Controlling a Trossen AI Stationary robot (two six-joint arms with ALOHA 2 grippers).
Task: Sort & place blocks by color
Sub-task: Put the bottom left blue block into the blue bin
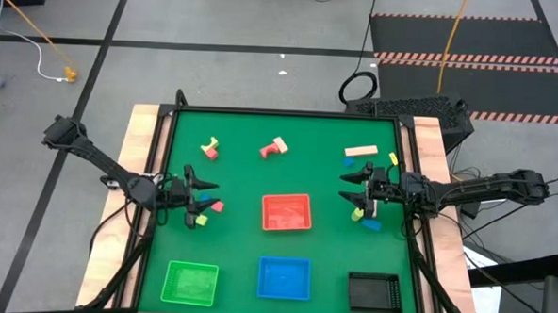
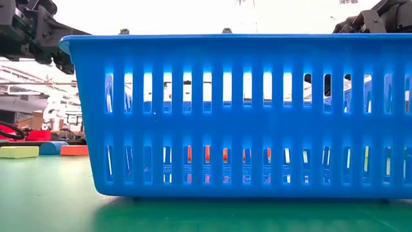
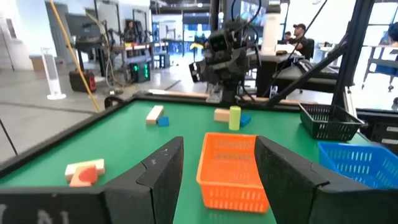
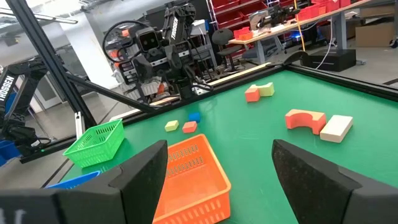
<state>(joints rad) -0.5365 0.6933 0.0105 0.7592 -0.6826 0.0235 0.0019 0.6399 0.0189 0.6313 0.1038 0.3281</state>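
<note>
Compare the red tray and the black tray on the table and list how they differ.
The red tray is red-orange; the black tray is dark.
The red tray sits mid-table, between the left gripper and the right gripper; the black tray stands in the near row, at the right end, beside the blue tray.
Both are shallow, square, slotted baskets of similar size, and both look empty.
</note>
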